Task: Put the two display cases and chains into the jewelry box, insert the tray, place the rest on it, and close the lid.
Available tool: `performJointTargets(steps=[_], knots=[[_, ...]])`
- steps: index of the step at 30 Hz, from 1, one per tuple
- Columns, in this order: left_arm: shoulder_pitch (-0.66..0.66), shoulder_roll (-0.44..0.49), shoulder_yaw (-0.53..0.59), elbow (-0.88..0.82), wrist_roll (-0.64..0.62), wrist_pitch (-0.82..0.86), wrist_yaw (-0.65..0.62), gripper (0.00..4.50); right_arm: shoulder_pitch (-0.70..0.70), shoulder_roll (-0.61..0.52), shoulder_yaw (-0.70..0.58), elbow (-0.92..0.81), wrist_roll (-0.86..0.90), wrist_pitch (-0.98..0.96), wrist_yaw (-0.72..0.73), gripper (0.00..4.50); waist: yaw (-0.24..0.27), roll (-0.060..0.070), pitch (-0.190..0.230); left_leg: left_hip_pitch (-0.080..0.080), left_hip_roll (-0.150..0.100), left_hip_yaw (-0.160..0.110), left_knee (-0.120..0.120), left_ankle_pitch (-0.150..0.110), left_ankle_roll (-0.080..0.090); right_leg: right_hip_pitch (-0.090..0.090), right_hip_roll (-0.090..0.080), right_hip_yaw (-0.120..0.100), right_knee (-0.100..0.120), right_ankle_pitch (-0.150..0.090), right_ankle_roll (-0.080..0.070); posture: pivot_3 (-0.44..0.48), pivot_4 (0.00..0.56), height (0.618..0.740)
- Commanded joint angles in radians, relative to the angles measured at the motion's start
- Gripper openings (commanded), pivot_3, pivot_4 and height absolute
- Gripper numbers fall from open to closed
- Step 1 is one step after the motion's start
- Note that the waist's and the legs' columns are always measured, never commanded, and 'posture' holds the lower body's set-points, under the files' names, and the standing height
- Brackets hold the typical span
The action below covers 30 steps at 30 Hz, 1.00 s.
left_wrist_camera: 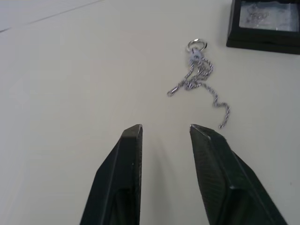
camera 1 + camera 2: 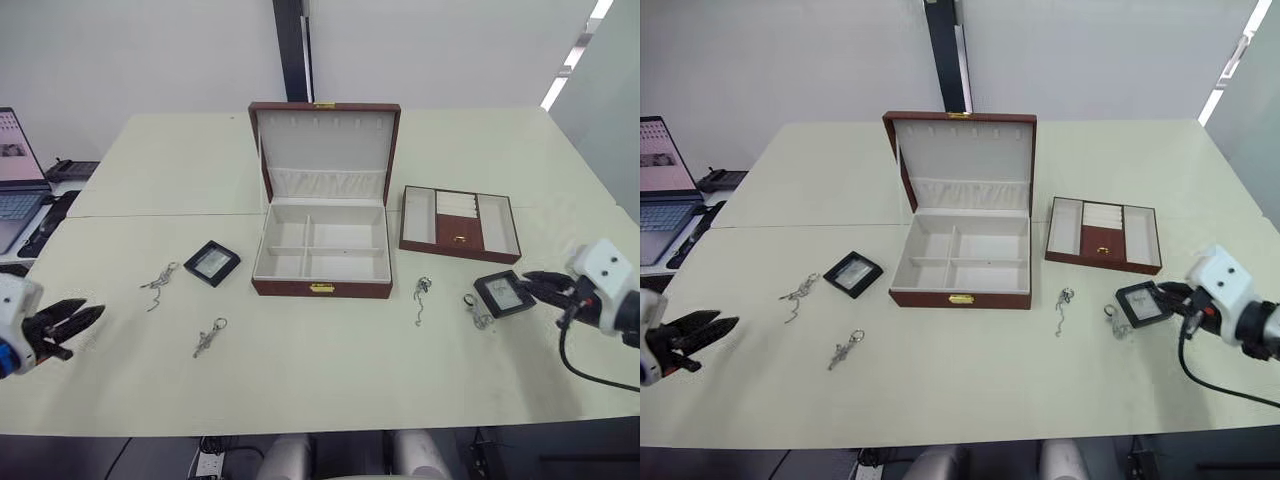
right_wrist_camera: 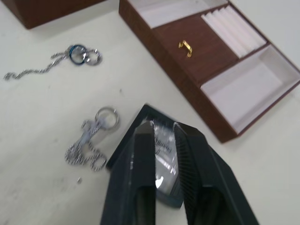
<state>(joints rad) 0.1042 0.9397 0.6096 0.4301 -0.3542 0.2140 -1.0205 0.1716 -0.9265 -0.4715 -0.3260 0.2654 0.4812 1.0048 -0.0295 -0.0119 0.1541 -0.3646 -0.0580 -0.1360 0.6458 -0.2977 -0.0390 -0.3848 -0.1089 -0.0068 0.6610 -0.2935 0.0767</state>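
Cases, two: right case [image 2: 503,294] flat on the table [image 2: 320,390], just beside the tray [image 2: 460,223]; left case [image 2: 212,262] near the box [image 2: 322,250] on its left side. I judge both light, rigid, slick-framed, with a window that may scratch; best taken across opposite frame edges, never on the pane.

Right gripper [image 3: 163,133] sits low over the right case, fingers a narrow gap apart above its window. Whether the tips already pinch the frame I cannot tell from the wrist view; it looks unclamped.

Left gripper [image 1: 165,132] spread, holding nothing, pointed at a chain [image 1: 199,79] lying well beyond its tips.

Chains, four seen: one by the left case [image 2: 160,281], one ring-topped nearer me [image 2: 210,335], one right of the box front [image 2: 422,294], one touching the right case's near corner [image 2: 476,312]. Limp, light, prone to snag or slip; I would pinch each at its clump or ring.

Box open, lid [image 2: 324,150] upright, compartments bare. Tray lies empty right of the box.

Hard to make out: contents behind either case window; chain links blur together.
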Motion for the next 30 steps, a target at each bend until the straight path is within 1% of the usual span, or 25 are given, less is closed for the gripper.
performJointTargets(steps=[1, 5, 6, 7, 9, 10, 22, 30], knots=[[0.071, 0.015, 0.078, 0.033, -0.024, -0.022, -0.026, 3.01, 0.137, -0.031, -0.144, 0.026, -0.01, -0.071, 0.082, 1.87, 0.0, -0.001, 0.0, 0.0, 0.0, 0.0, 0.0, 0.0, 0.0, 0.0, 0.0, 0.0, 0.0, 0.0, 0.0, 0.0, 0.15, 0.74], [0.114, 0.006, 0.085, 0.029, -0.031, -0.026, -0.038, 4.27, 0.221, -0.04, -0.21, 0.079, -0.005, -0.102, 0.122, 2.96, 0.0, -0.001, 0.0, 0.001, 0.0, 0.001, 0.0, -0.001, 0.001, 0.001, 0.0, 0.0, -0.001, 0.0, 0.0, 0.0, 0.15, 0.74], [0.119, 0.007, 0.082, 0.027, -0.031, -0.025, -0.041, 4.5, 0.236, -0.041, -0.219, 0.092, -0.009, -0.111, 0.129, 3.25, 0.0, -0.001, 0.0, 0.001, 0.001, 0.001, 0.0, -0.001, 0.001, 0.002, 0.0, 0.0, -0.001, 0.0, 0.0, 0.0, 0.15, 0.74], [0.121, 0.009, 0.077, 0.025, -0.03, -0.023, -0.042, 4.5, 0.243, -0.043, -0.222, 0.102, -0.01, -0.118, 0.134, 3.52, 0.0, -0.001, 0.0, 0.002, 0.001, 0.001, 0.0, -0.001, 0.001, 0.003, 0.0, -0.001, -0.001, 0.0, 0.0, 0.0, 0.15, 0.74], [0.121, 0.014, 0.067, 0.023, -0.031, -0.02, -0.048, 4.5, 0.246, -0.049, -0.222, 0.111, -0.005, -0.123, 0.139, 4.23, 0.0, -0.001, 0.0, 0.002, 0.001, 0.001, 0.0, -0.001, 0.001, 0.003, 0.0, 0.0, -0.001, 0.0, 0.0, 0.0, 0.15, 0.74], [0.119, 0.016, 0.064, 0.023, -0.031, -0.02, -0.049, 4.5, 0.244, -0.052, -0.221, 0.112, 0.0, -0.12, 0.141, 4.48, 0.0, -0.002, 0.0, 0.002, 0.001, 0.001, 0.0, -0.001, 0.001, 0.003, 0.0, -0.001, -0.001, 0.0, 0.0, 0.0, 0.15, 0.74], [0.079, 0.007, 0.031, 0.001, -0.03, -0.003, -0.043, 4.5, 0.238, -0.062, -0.203, 0.109, 0.003, -0.109, 0.144, 4.48, 0.0, -0.002, 0.0, 0.002, 0.001, 0.001, 0.0, -0.001, 0.001, 0.003, 0.0, -0.001, -0.001, 0.0, 0.0, 0.0, 0.15, 0.74], [0.063, 0.0, 0.033, -0.002, -0.036, 0.002, -0.026, 4.5, 0.236, -0.062, -0.201, 0.121, 0.0, -0.124, 0.141, 4.48, 0.0, -0.002, 0.0, 0.002, 0.001, 0.001, 0.0, -0.001, 0.001, 0.003, 0.0, -0.001, -0.001, 0.0, 0.0, 0.0, 0.15, 0.74]])
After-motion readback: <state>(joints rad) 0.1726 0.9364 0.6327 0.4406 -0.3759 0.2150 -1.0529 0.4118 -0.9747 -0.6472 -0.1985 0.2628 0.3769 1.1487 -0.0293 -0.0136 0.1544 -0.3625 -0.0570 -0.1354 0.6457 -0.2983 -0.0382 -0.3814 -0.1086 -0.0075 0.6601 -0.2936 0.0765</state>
